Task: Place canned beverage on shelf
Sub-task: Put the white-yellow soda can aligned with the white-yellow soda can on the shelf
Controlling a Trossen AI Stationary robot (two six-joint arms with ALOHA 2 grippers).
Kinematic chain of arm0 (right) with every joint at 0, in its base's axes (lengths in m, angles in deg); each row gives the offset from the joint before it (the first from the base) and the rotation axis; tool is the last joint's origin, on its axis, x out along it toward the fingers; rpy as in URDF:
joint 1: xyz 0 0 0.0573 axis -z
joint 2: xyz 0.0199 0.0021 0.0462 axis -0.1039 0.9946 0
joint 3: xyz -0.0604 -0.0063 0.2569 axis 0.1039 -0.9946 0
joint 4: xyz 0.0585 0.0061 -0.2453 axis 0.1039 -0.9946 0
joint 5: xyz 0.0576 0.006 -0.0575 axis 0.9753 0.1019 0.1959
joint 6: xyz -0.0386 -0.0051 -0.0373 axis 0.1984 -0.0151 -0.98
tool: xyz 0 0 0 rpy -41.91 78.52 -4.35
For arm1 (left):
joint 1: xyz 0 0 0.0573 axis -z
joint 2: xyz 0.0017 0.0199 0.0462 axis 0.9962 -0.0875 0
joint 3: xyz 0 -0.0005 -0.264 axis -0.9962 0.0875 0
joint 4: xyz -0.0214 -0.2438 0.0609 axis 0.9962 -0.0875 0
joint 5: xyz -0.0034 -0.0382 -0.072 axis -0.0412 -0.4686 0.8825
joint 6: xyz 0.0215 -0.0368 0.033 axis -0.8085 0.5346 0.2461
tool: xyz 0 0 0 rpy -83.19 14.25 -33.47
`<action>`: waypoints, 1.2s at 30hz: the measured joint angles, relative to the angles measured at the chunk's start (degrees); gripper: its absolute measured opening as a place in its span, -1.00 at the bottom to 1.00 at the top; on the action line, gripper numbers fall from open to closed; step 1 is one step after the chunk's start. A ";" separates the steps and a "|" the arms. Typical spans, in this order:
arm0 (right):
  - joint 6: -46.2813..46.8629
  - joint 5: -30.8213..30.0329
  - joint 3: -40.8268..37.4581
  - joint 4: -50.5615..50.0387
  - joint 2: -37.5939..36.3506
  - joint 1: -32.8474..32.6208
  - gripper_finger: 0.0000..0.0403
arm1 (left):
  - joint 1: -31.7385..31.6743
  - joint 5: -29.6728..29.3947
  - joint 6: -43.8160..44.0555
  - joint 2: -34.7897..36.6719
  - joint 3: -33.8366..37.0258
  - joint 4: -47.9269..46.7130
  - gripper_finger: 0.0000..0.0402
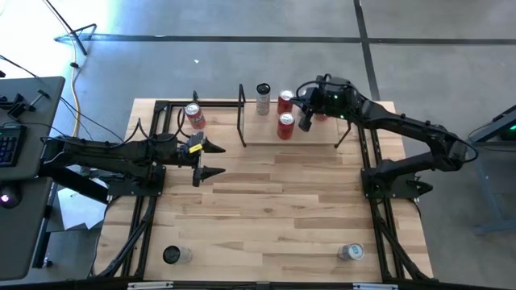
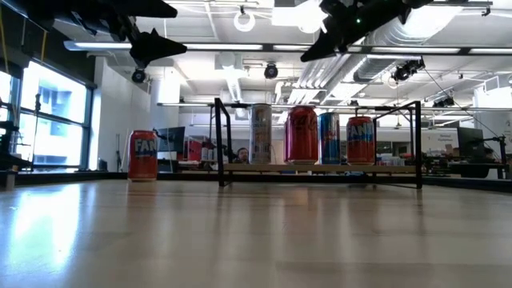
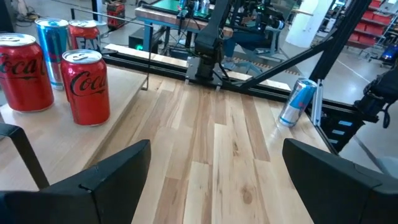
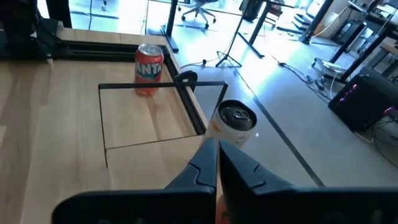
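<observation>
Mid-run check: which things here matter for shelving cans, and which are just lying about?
Job: shelf; Fanta can off it, beside the open left end effector; right end effector, shut and empty, above the shelf.
Lying about, for now: silver can and blue can at the near edge; keyboard on the side desk.

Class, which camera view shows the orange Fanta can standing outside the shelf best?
The right wrist view: the Fanta can stands whole, label readable, beyond the shelf frame. The low view shows it side-on at far left. The high view shows its top and part of its side. The left wrist view misses it.
</observation>
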 joint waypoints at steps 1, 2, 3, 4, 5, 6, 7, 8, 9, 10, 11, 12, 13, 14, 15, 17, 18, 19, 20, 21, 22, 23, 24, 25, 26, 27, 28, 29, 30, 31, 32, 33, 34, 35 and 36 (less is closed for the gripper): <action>0.00 -0.20 0.00 -0.03 -0.09 -0.19 -1.00 | 0.00 -0.01 0.00 0.01 0.00 0.00 0.77; 0.03 -0.45 0.00 0.03 -0.13 -0.41 -1.00 | 0.00 0.00 0.00 0.01 0.00 0.02 0.77; 0.16 -0.85 0.00 0.02 -0.13 -0.63 -1.00 | 0.00 -0.02 0.00 0.01 0.00 0.00 0.77; 0.20 -1.24 0.00 -0.08 -0.13 -0.85 -1.00 | 0.00 -0.16 -0.11 0.01 0.00 0.01 0.77; 0.21 -1.51 0.00 -0.25 -0.13 -1.09 -1.00 | 0.00 -0.22 -0.33 0.01 0.00 0.02 0.77; 0.21 -1.78 0.00 -0.35 -0.13 -1.30 -1.00 | 0.00 -0.25 -0.34 0.01 0.00 0.01 0.77; 0.20 -1.84 0.00 -0.41 -0.13 -1.53 -1.00 | 0.00 -0.26 -0.35 0.00 0.00 0.00 0.77; 0.20 -1.85 0.00 -0.46 -0.13 -1.71 -1.00 | 0.00 -0.27 -0.35 0.01 0.00 0.00 0.77; 0.20 -1.85 0.00 -0.44 -0.13 -1.94 -1.00 | -0.02 -0.29 -0.33 0.01 0.00 0.01 0.77; 0.20 -1.85 0.00 -0.44 -0.13 -2.16 -1.00 | -0.02 -0.33 0.11 0.01 0.00 -0.03 0.77; 0.20 -1.85 -0.01 -0.38 -0.13 -2.32 -1.00 | -0.02 -0.42 0.88 0.00 0.00 -0.09 0.77; 0.26 -1.84 -0.51 0.80 -0.13 -2.44 -1.00 | -0.02 -0.63 1.49 -0.01 0.00 -0.13 0.77; 0.45 -1.85 -1.77 3.93 -0.16 -2.67 -1.00 | -0.07 -1.20 1.60 -0.01 -0.02 -0.26 0.77; 0.66 -1.85 -3.53 7.39 -0.23 -2.95 -1.00 | -0.08 -1.95 1.58 -0.09 -0.02 -0.51 0.77; 0.91 -1.85 -5.52 10.39 -0.46 -3.12 -1.00 | -0.09 -2.65 1.60 -0.22 -0.02 -0.87 0.77; 1.58 -1.79 -10.15 17.37 -0.90 -3.30 -1.00 | -0.09 -3.35 1.57 -0.23 -0.02 -1.39 0.77; 1.85 -1.79 -12.56 20.95 -1.22 -3.46 -1.00 | -0.09 -3.44 1.57 -0.23 -0.02 -1.35 0.77; 2.36 -1.79 -15.07 24.40 -1.57 -3.68 -1.00 | -0.09 -3.50 1.54 -0.30 -0.02 -1.32 0.77; 3.05 -1.79 -17.38 27.63 -1.91 -3.97 -1.00 | -0.09 -3.61 1.42 -0.59 -0.04 -1.22 0.77; 3.48 -1.83 -19.60 30.75 -2.28 -4.41 -1.00 | -0.09 -3.99 1.40 -0.82 -0.04 -1.24 0.77; 4.15 -1.84 -21.55 33.54 -2.76 -5.02 -1.00 | -0.08 -4.61 1.42 -0.94 -0.04 -1.38 0.77; 4.70 -1.80 -23.16 35.83 -3.38 -5.65 -1.00 | -0.09 -4.98 1.44 -1.22 -0.04 -1.02 0.76; 5.48 -1.78 -24.54 37.68 -4.13 -6.41 -1.00 | -0.09 -5.11 1.44 -1.61 -0.08 -0.85 0.74; 6.07 -1.76 -25.70 39.03 -4.86 -7.24 -1.00 | -0.09 -5.18 1.44 -2.07 -0.09 -0.90 0.71; 6.70 -1.76 -26.68 39.77 -5.55 -8.13 -1.00 | -0.09 -5.18 1.45 -2.59 -0.09 -0.96 0.67; 7.31 -1.78 -27.35 40.04 -6.14 -9.18 -1.00 | -0.09 -5.18 1.46 -3.13 -0.09 -0.95 0.62; 7.88 -1.85 -27.88 40.04 -6.75 -10.25 -1.00 | -0.05 -5.16 1.46 -3.71 -0.09 -0.74 0.57; 8.00 -2.00 -28.24 40.05 -7.25 -11.43 -1.00 | -0.02 -5.16 1.45 -4.28 -0.09 -0.74 0.49; 7.98 -2.08 -28.40 40.18 -7.59 -12.78 -1.00 | -0.02 -5.16 1.33 -4.92 -0.09 -0.78 0.41; 7.96 -2.51 -28.60 40.27 -7.86 -14.09 -1.00 | -0.02 -5.14 1.16 -5.60 -0.09 -0.69 0.31; 7.93 -2.96 -28.78 40.17 -8.06 -15.37 -1.00 | -0.02 -5.14 1.16 -6.16 -0.09 -0.61 0.21; 7.87 -3.79 -28.81 40.04 -8.05 -16.66 -1.00 | -0.02 -5.13 1.16 -6.59 -0.09 -0.53 0.09; 7.71 -5.14 -28.81 39.79 -8.05 -17.95 -1.00 | -0.02 -5.13 1.16 -6.92 -0.31 -1.01 -0.03; 7.11 -7.10 -28.81 39.58 -8.05 -19.20 -1.00 | -0.02 -5.11 1.50 -7.35 -0.76 -1.33 -0.15; 6.35 -9.62 -28.81 39.18 -8.01 -20.42 -1.00 | -0.02 -4.97 2.40 -7.71 -1.29 -1.27 -0.29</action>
